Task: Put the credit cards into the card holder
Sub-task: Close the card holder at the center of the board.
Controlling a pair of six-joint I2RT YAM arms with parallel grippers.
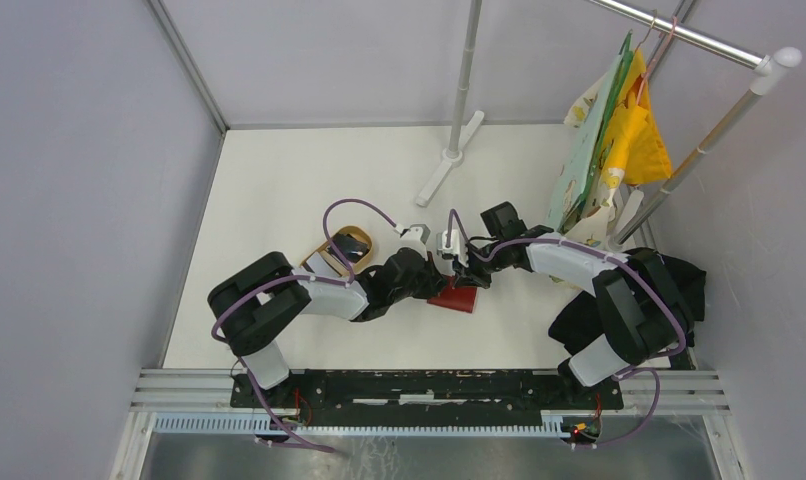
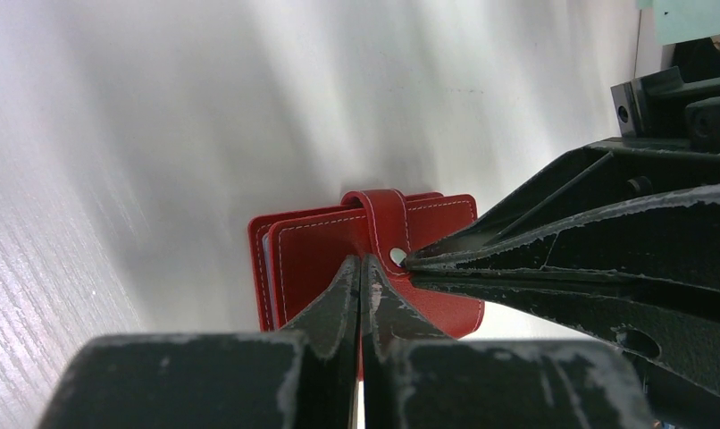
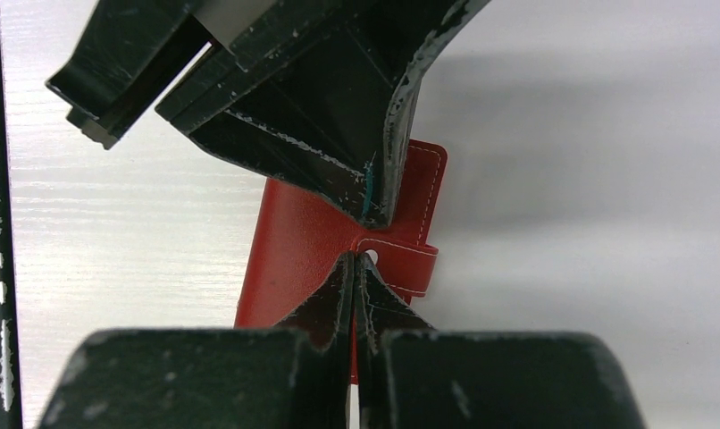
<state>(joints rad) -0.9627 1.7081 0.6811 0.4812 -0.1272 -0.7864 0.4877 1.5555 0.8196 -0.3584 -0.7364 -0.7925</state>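
Card holder [image 2: 321,259]: red, stitched, leather-like, lying flat and closed on the white table [image 2: 115,134], directly under the tips of both claws. Left claw [image 2: 361,261] is seen with its fingers pressed together, tip down at the snap tab [image 2: 385,214]. Right claw [image 3: 355,259] is likewise closed, its tip met against the same snap from the other side. Whether a sliver of tab is nipped by either claw cannot be told.

Handling is judged light, soft-covered and floppy once unsnapped, and likely to slide on the smooth top. The best hold is judged to be the tab's free end, with the body pinned down.

The shape is squarish. The slight long axis is judged to lie across the left claw's fingers. The tab is folded over the edge far from the left claw, and the layered open side lies to that claw's left.
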